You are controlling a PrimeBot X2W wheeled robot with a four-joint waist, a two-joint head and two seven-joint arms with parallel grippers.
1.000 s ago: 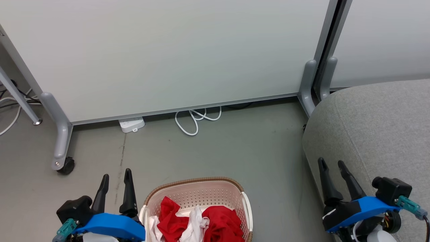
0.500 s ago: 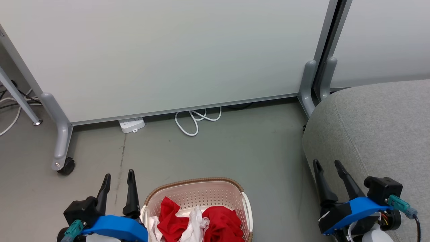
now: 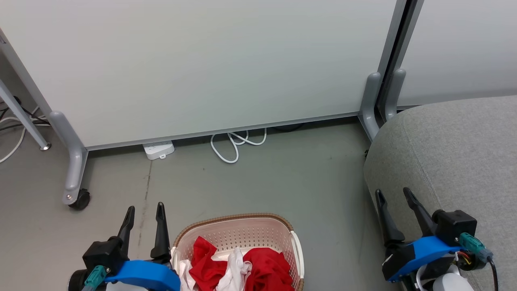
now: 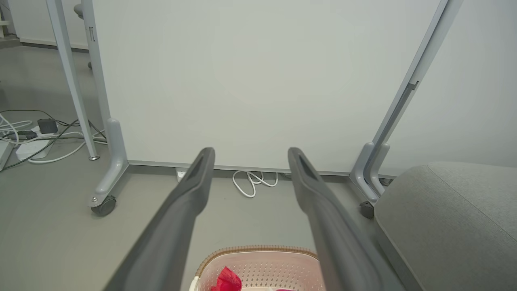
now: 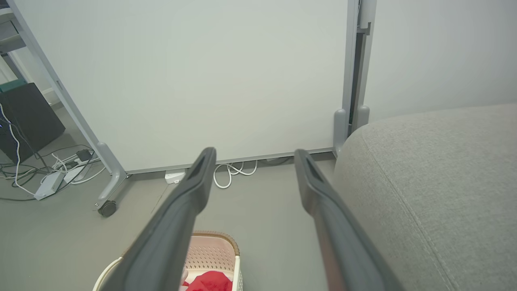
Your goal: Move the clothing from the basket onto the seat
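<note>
All the clothing (image 3: pixel 242 268) we see lies heaped in the basket (image 3: pixel 238 220) on the floor (image 3: pixel 282 182), near the seat (image 3: pixel 456 153). Our left claw (image 3: pixel 145 206) and right claw (image 3: pixel 392 191) hover apart, empty. Grabbing carelessly, we could hook the basket and tip it.

1. The left gripper (image 4: pixel 249 154) is spreading its two dark fingers wide apart.
2. The basket (image 4: pixel 258 249) is sitting on the grey floor (image 4: pixel 48 226) below them, with red clothing (image 4: pixel 226 281) showing inside.
3. The seat (image 4: pixel 452 218) is standing at the right.
4. A white cable (image 4: pixel 254 182) is lying coiled under the white partition (image 4: pixel 242 81).
</note>
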